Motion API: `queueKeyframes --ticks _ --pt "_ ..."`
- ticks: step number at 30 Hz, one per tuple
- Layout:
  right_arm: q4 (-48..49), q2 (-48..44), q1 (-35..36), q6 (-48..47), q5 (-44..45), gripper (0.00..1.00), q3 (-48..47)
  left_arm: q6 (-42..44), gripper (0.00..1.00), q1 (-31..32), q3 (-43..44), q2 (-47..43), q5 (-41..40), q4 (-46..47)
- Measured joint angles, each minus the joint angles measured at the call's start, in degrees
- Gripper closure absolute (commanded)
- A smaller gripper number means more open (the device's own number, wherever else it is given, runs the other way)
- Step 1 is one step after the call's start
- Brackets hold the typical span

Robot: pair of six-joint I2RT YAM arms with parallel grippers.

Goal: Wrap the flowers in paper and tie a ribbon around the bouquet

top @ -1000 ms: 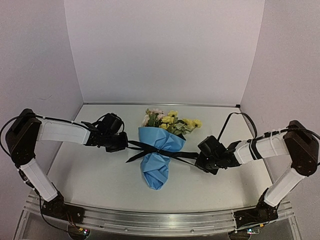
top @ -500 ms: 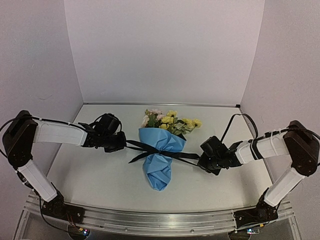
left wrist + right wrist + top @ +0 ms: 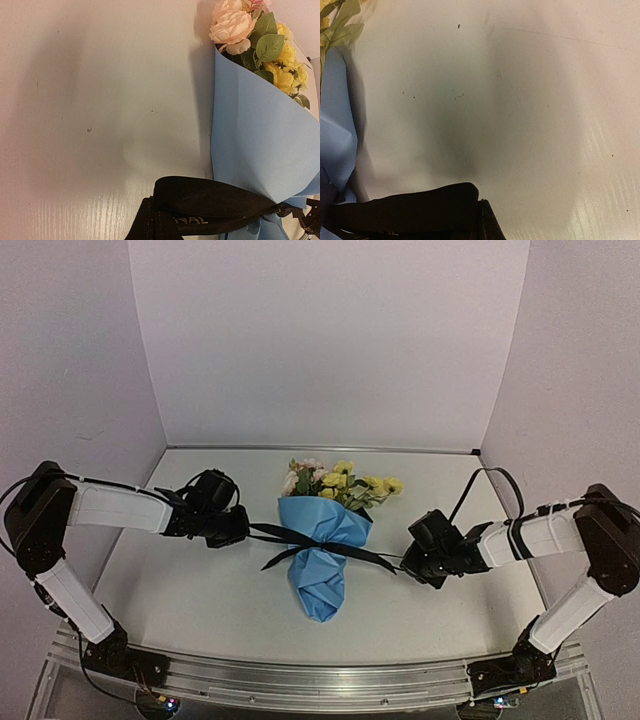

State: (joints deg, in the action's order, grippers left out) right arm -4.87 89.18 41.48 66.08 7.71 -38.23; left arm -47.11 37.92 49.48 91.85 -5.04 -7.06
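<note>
The bouquet lies mid-table: yellow and pink flowers (image 3: 340, 483) in a light blue paper (image 3: 320, 575) cone, its tip pointing toward me. A black ribbon (image 3: 318, 544) crosses the cone's waist, knotted there, with its ends running out to both sides. My left gripper (image 3: 240, 531) is shut on the ribbon's left loop, and my right gripper (image 3: 407, 562) is shut on the right loop. In the left wrist view the lettered ribbon (image 3: 210, 205) runs from the gripper (image 3: 155, 227) to the paper (image 3: 255, 145) below the flowers (image 3: 240, 30). The right wrist view shows the ribbon (image 3: 405, 210) pinched at the gripper (image 3: 482, 225).
White walls (image 3: 330, 340) close in the table at the back and on both sides. A metal rail (image 3: 320, 680) carrying the arm bases runs along the near edge. A black cable (image 3: 480, 485) loops above the right forearm.
Both grippers have drawn slightly apart, the left one leftward and the right one rightward, pulling the ribbon loops outward. The bouquet's tip has shifted a little to the right.
</note>
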Motion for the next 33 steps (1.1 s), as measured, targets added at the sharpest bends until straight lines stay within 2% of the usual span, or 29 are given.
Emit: queueKeyframes --ticks 33 --pt "3.4 -4.7 -3.2 1.1 -3.3 1.0 3.6 -2.5 1.0 -3.9 -3.5 -0.7 6.7 3.8"
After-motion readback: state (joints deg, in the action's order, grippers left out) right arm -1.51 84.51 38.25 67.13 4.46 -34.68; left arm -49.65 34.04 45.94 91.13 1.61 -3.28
